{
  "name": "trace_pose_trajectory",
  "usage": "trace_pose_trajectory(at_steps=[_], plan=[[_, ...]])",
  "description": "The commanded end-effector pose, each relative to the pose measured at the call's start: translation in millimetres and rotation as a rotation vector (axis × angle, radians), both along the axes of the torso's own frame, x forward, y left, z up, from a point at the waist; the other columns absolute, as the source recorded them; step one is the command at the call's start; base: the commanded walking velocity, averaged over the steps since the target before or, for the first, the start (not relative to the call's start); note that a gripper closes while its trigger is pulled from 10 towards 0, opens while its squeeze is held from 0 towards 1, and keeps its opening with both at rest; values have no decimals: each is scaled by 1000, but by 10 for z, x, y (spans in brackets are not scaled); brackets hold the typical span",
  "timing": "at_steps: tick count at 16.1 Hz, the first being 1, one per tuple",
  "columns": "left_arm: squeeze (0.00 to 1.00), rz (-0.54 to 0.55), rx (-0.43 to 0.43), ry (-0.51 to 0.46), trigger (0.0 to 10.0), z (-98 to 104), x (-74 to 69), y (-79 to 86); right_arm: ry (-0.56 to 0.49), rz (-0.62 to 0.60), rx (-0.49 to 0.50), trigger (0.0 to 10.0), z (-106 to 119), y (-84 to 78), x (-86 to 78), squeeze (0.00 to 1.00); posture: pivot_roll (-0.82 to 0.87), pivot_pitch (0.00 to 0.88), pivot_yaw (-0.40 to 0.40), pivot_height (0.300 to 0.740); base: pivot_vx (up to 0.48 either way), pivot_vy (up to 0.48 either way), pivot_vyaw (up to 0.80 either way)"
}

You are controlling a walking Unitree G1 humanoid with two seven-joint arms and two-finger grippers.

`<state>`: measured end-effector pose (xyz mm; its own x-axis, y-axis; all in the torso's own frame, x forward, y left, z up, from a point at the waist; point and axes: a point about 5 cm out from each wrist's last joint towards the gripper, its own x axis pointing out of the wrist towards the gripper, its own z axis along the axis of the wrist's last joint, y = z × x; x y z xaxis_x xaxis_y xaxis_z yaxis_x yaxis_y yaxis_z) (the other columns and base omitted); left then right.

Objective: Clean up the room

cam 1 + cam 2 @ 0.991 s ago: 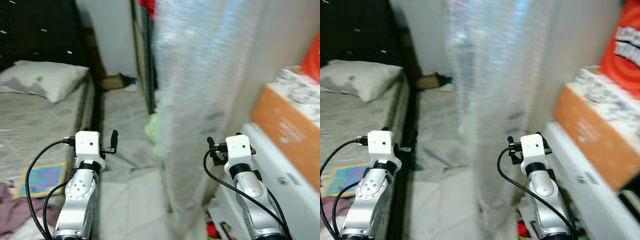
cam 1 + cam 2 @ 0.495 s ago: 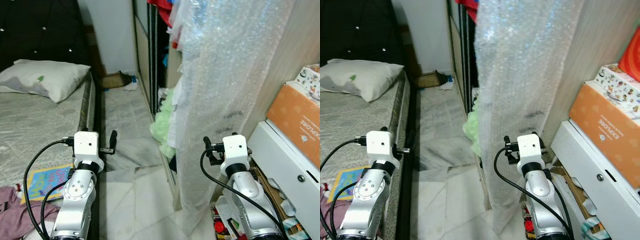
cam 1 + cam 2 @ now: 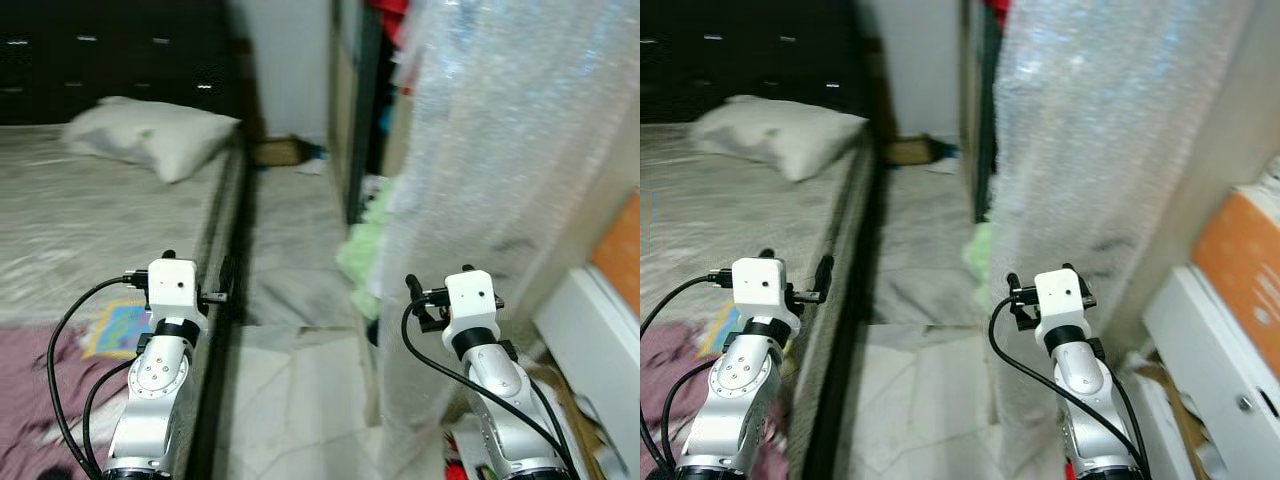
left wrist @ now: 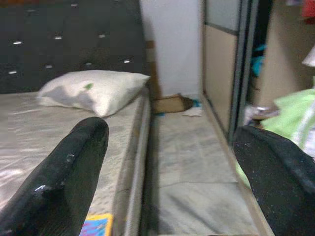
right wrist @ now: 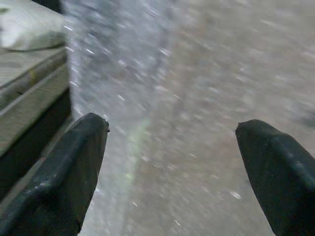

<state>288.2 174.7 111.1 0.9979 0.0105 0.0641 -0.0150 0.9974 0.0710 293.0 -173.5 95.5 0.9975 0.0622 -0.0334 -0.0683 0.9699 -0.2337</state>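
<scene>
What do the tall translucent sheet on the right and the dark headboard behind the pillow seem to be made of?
The tall sheet looks like clear plastic bubble wrap: a fine, glittering bubbled texture shows across it. The headboard seems to be dark padded leather or imitation leather, with shiny stud-like buttons; which of the two cannot be told.

A bed (image 3: 90,215) with a grey cover lies on the left, against a dark tufted headboard (image 4: 64,44); a white pillow (image 4: 93,91) rests at its head; a tall sheet of bubble wrap (image 3: 490,170) stands on the right; a white cabinet (image 3: 1215,370) sits beyond it; pale tiled floor (image 3: 290,390) runs between.
</scene>
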Motion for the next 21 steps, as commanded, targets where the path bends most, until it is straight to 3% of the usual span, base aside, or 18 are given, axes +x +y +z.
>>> trace_pose_trajectory(at_steps=[1, 21], plan=[[0, 3, 7, 4, 10000, -6, 2, 22, -11, 8, 10, 10000, 25, 13, 17, 0, -105, 30, 16, 740, 0, 0, 800], [0, -8, 4, -5, 10000, 2, 31, 1, -7, 13, 10, 10000, 18, 6, 43, 0, -107, 28, 16, 740, 0, 0, 800]])
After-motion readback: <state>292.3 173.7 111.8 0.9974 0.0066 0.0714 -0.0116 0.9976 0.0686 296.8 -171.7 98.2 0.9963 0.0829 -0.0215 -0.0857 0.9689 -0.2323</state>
